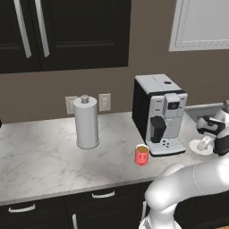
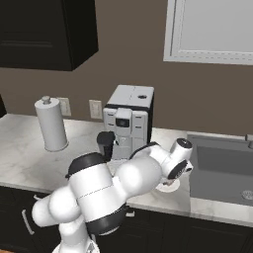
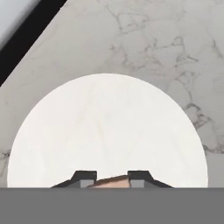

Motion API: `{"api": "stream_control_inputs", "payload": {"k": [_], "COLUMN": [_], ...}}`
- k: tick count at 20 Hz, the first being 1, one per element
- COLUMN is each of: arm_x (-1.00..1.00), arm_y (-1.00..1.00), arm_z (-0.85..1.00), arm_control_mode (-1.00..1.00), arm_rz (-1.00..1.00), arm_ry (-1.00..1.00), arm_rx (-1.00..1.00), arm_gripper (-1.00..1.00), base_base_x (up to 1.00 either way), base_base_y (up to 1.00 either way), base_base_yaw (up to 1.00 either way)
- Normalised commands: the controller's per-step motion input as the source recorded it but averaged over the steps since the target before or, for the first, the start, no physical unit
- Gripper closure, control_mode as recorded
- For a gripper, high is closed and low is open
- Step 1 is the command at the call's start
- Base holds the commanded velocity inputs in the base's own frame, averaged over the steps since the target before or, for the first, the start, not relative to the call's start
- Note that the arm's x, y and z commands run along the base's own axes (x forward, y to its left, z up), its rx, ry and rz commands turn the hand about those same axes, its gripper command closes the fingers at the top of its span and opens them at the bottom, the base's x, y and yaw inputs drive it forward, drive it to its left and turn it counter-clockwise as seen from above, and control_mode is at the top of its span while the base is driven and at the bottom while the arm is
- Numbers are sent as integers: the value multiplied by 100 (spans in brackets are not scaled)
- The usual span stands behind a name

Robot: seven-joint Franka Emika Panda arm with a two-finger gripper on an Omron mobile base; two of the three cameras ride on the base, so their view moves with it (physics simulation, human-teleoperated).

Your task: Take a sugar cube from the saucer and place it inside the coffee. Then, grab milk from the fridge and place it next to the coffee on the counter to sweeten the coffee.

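Observation:
The white saucer [image 3: 107, 127] lies on the marble counter [image 3: 175, 48], right of the coffee machine; it is also the saucer [image 1: 197, 146] and the saucer [image 2: 169, 187]. My gripper [image 3: 112, 176] hangs just above its middle. A tan sugar cube [image 3: 112, 181] fills the gap between the two dark fingertips [image 3: 85, 176], which close on it. From the left base the gripper [image 1: 204, 143] points down onto the saucer. The red mug of coffee [image 1: 142, 154] stands on the counter [image 1: 40, 156] left of the machine, apart from the gripper. The milk and the fridge are out of view.
A black-and-silver coffee machine [image 1: 159, 114] stands between mug and saucer. A paper-towel holder [image 1: 86, 121] is further left. A grey sink [image 2: 222, 170] lies right of the saucer. Black cabinets hang above, and drawers with silver handles [image 1: 103, 194] sit below the counter.

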Motion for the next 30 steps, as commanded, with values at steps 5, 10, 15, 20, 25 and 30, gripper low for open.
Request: {"api": "stream_control_inputs", "payload": {"k": [5,10,15,20,25,30], "arm_x": [-9,-19,-41,-69,-53,-31], "arm_y": [1,23,45,79,93,65], "arm_z": [14,36,48,42,25,59], "arm_control_mode": [-100,-100,-100,-100,-100,-100], "arm_rz": [0,0,0,0,0,-2], "arm_ry": [1,0,0,-15,-20,-16], "arm_rx": [0,0,-4,-14,-19,-13], "arm_gripper": [100,100,100,100,100,100], "base_base_x": [0,0,0,0,0,0], "base_base_y": [0,0,0,0,0,0], "base_base_yaw": [0,0,0,0,0,0]}}
